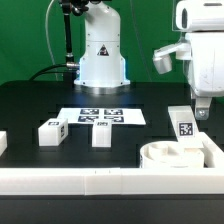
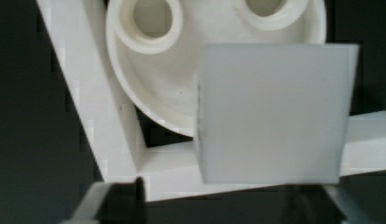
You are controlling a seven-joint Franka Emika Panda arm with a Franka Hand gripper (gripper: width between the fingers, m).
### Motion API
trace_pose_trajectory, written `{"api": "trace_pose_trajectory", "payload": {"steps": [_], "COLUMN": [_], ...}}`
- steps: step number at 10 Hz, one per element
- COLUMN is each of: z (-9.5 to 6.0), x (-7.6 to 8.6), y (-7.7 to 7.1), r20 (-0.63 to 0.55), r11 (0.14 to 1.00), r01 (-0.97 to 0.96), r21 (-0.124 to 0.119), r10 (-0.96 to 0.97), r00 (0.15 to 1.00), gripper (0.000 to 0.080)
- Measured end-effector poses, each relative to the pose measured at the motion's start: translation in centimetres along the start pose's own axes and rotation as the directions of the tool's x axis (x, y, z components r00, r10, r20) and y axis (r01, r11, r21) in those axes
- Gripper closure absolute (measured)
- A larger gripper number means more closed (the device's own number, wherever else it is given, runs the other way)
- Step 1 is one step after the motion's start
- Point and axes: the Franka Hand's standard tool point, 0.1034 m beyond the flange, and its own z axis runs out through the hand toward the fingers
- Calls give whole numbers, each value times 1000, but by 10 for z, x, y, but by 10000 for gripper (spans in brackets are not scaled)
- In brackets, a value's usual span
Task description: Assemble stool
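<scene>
Hanging just beside an upright white stool leg [image 1: 182, 122], the gripper [image 1: 203, 112] leaves its jaw gap impossible to tell — that tagged leg stands on the round seat disc [image 1: 168, 154], which lies in the corner of the white border rail [image 1: 100, 180].

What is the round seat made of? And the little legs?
Seat: looks like white plastic, smooth and matte, with neat moulded round holes.
Legs: probably the same white plastic, since they are plain, blocky and just as white. The black-and-white square tags on them may be paper stickers.
</scene>
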Motion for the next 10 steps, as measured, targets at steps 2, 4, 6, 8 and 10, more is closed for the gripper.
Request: {"api": "trace_pose_trajectory", "payload": {"steps": [2, 4, 6, 8, 10], "z": [-2, 0, 4, 9, 11], "x": [-1, 0, 1, -2, -4], "y": [2, 0, -6, -13, -14], "r20": [-1, -1, 2, 6, 6], "r11": [1000, 999, 998, 998, 998], "r01": [-17, -47, -59, -58, -60], "r21": [-4, -1, 8, 18, 18], "r10": [17, 47, 59, 58, 60], "r00": [1000, 999, 998, 998, 998], "gripper": [205, 161, 153, 151, 151]}}
